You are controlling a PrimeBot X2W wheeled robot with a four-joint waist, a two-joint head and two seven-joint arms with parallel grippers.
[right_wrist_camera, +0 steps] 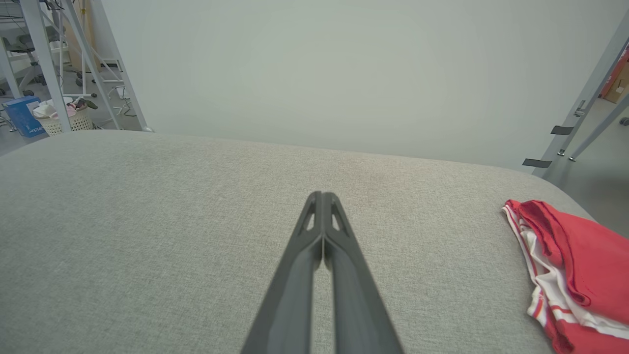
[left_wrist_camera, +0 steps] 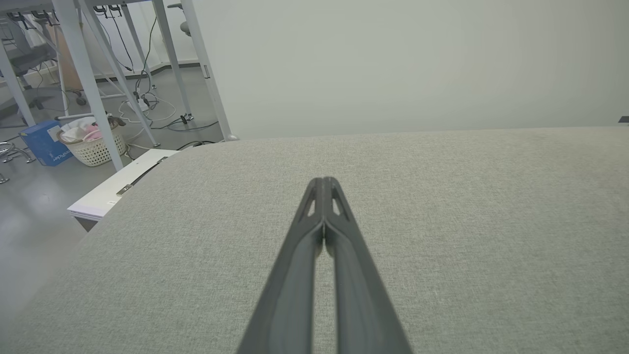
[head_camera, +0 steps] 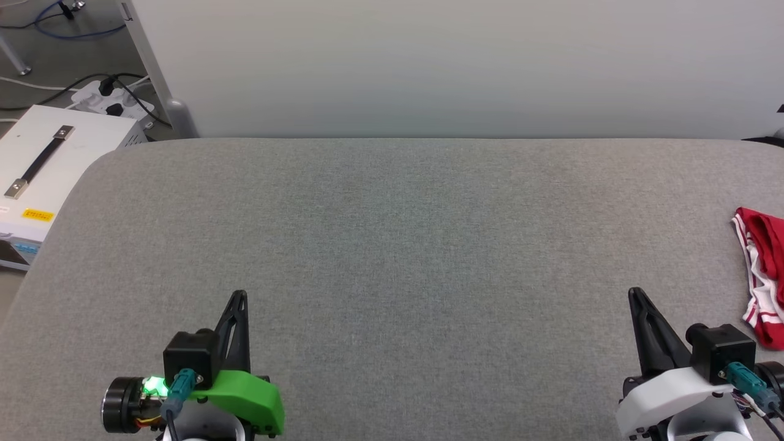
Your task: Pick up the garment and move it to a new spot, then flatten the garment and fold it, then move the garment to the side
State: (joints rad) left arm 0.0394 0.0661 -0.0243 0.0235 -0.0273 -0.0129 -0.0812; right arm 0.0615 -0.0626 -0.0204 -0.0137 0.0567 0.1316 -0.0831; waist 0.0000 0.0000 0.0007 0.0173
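Note:
The garment (head_camera: 765,269) is a red and white bundle with striped trim, lying folded in layers at the right edge of the grey table (head_camera: 392,245); the right wrist view shows the garment (right_wrist_camera: 570,265) at its lower right. My right gripper (head_camera: 634,294) is shut and empty near the table's front right, a short way left of the garment. At the front left, my left gripper (head_camera: 240,295) is shut and empty too. In the wrist views the left gripper (left_wrist_camera: 323,181) and right gripper (right_wrist_camera: 322,195) each have their fingers pressed together.
A pale wall panel (head_camera: 465,67) rises behind the table's far edge. Off the table's left corner sits a white box (head_camera: 43,165) with a black handle, with cables and a power strip (head_camera: 104,95) on the floor. A laundry basket (left_wrist_camera: 93,142) stands farther off.

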